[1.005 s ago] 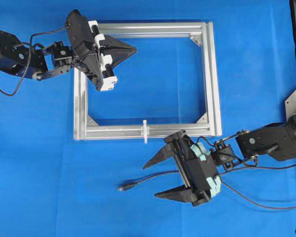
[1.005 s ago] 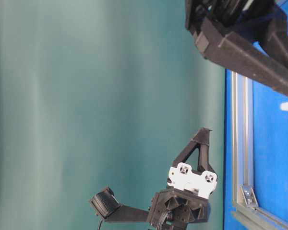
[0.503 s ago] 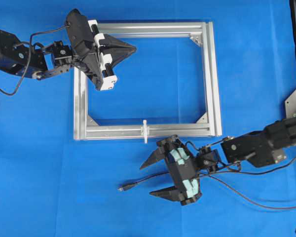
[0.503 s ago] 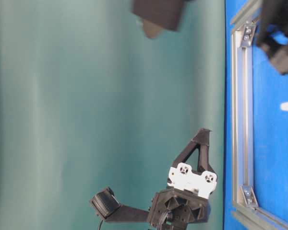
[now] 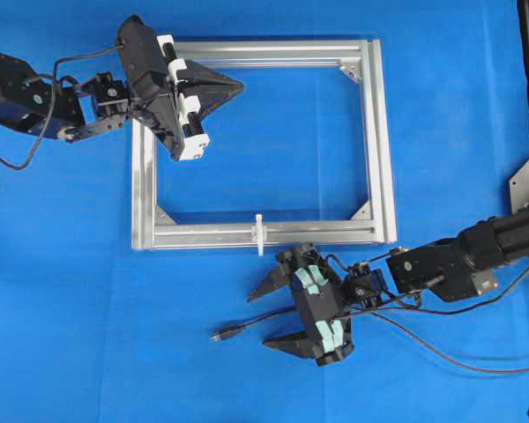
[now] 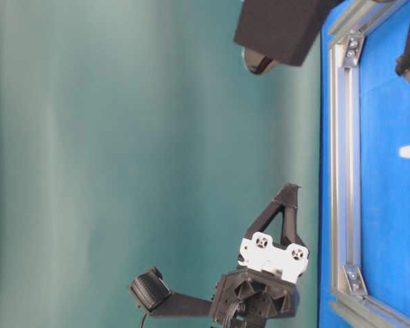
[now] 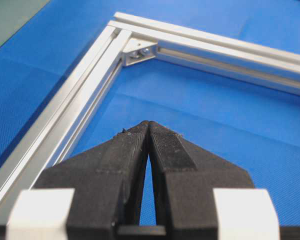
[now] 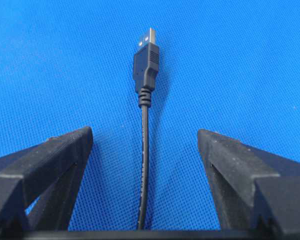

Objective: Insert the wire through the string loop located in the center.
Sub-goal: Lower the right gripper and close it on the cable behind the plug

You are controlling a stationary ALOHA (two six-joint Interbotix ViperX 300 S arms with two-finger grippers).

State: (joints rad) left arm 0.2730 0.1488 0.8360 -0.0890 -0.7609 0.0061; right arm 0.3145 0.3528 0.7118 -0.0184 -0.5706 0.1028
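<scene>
We straddle thin black wire (image 8: 143, 150) with right gripper (image 8: 145, 165), jaws wide, nothing held, plug ahead, ready for pinch. Tiny white string loop (image 5: 258, 233) beyond. Left gripper (image 7: 149, 131) shut, empty, parked over silver aluminium frame (image 5: 383, 132).

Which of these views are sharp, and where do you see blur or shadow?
Right wrist view: the wire is crisp, with a soft shadow to its right. Left wrist view: the fingers are sharp; the frame softens with distance. Table-level view: lies sideways, and a dark shape at the top edge is blurred. Overhead view: evenly lit, no glare.
</scene>
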